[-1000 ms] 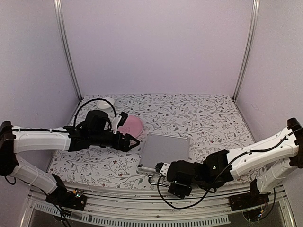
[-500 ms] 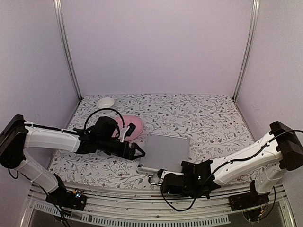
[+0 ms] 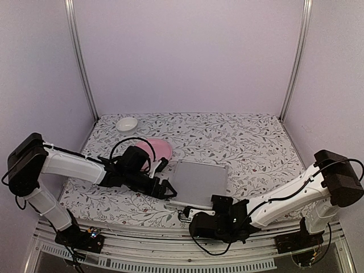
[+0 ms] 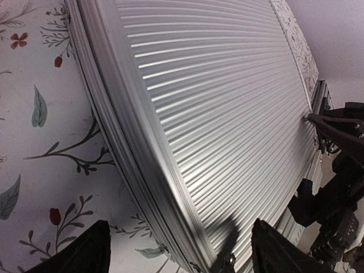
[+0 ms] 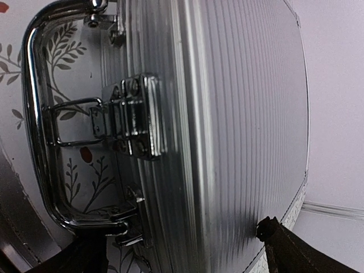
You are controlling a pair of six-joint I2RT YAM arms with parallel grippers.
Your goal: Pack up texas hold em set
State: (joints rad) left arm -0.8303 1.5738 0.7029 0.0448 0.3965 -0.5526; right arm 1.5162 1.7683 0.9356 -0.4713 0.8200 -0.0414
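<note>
One closed silver case point(image 3: 200, 181), one pink plate point(image 3: 160, 148), one white bowl point(image 3: 127, 123); left end effector point(image 3: 170, 190) and right end effector point(image 3: 185, 216) both spread wide.

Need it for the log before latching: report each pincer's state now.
Left pincer: open, at the silver case edge.
Right pincer: open, facing the case's latch.

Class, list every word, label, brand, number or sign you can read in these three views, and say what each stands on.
There is none to read.
The flat ribbed silver metal case shows no print in any view; its chrome latch and chrome handle show no stamp.
The round pink plate, small white bowl and floral table cover carry no lettering.
</note>
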